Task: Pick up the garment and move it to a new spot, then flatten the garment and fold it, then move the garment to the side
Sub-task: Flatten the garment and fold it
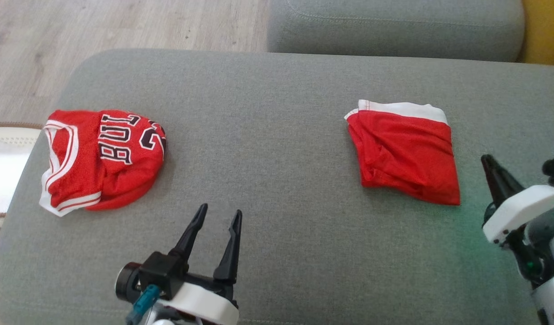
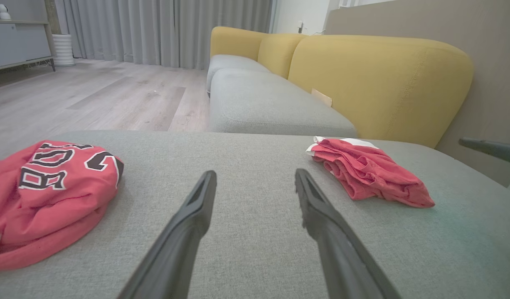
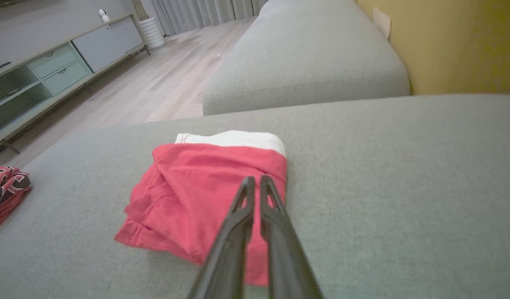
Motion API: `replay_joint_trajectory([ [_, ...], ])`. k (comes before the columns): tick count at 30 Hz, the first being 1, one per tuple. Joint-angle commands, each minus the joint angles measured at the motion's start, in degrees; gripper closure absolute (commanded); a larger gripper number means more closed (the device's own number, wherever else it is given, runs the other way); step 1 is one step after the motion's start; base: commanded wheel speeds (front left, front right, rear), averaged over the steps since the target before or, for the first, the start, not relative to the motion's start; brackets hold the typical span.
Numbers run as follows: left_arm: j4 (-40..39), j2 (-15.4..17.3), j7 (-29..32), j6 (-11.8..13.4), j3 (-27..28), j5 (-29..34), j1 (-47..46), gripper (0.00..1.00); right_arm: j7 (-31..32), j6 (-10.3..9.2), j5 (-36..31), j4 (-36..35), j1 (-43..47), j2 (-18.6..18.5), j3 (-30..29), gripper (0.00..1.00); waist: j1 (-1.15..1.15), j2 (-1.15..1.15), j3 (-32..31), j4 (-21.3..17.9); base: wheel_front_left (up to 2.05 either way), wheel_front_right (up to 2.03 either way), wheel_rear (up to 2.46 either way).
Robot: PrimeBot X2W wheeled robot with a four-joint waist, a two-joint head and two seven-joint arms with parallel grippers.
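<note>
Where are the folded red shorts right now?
In the head view, the folded red shorts lie at the right of the grey cushion, near the right gripper.

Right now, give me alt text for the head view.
A crumpled red jersey lies left and a folded red garment right on a grey cushion. The left gripper is open, bottom centre; the right gripper, shut, far right.

Jersey (image 1: 103, 160) left, shorts (image 1: 405, 153) right, on cushion (image 1: 267, 135)
</note>
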Motion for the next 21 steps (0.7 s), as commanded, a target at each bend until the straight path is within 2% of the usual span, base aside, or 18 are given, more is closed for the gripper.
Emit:
replay_joint_trajectory([
  [1,-1.8,-0.1,-0.3,-0.5,1.4,0.6,-2.0,0.0,0.9,-0.05,1.0,-1.3,-1.9,-0.7,1.1,1.0,0.0,0.0,0.7,0.7,0.0,0.0,0.0],
  [4,-1.9,-0.1,-0.3,-1.0,0.9,0.9,-2.9,0.0,2.8,-0.05,4.1,-1.0,-3.6,-0.7,4.2,1.0,0.0,0.0,2.0,2.5,0.0,0.0,0.0],
  [8,-1.7,-0.1,-0.3,-1.2,0.7,0.7,-3.7,0.0,4.8,-0.05,8.6,-1.8,-6.2,-2.9,10.6,1.0,0.0,0.0,3.7,4.8,0.0,0.0,0.0],
  [15,-0.9,-0.1,-0.3,-1.6,-0.8,0.0,-4.5,0.0,4.1,-0.05,10.1,4.5,-10.4,-4.6,15.6,1.0,0.0,0.0,4.7,7.9,0.0,0.0,0.0],
  [19,-1.4,-0.1,-0.3,-0.6,-0.4,-0.6,-4.4,0.0,3.1,-0.05,10.9,3.9,-10.1,-6.5,18.9,1.0,0.0,0.0,4.9,8.6,0.0,0.0,0.0],
  [20,-1.5,-0.1,-0.3,-0.5,-0.2,-0.7,-4.3,0.0,2.7,-0.05,11.0,3.4,-10.0,-7.1,19.8,0.91,0.0,0.0,5.0,8.5,0.0,0.0,0.0],
  [21,-1.5,-0.1,-0.3,-0.4,0.0,-0.7,-4.2,0.0,2.3,-0.05,11.2,3.1,-9.8,-7.7,20.6,0.61,0.0,0.0,5.0,8.4,0.0,0.0,0.0],
])
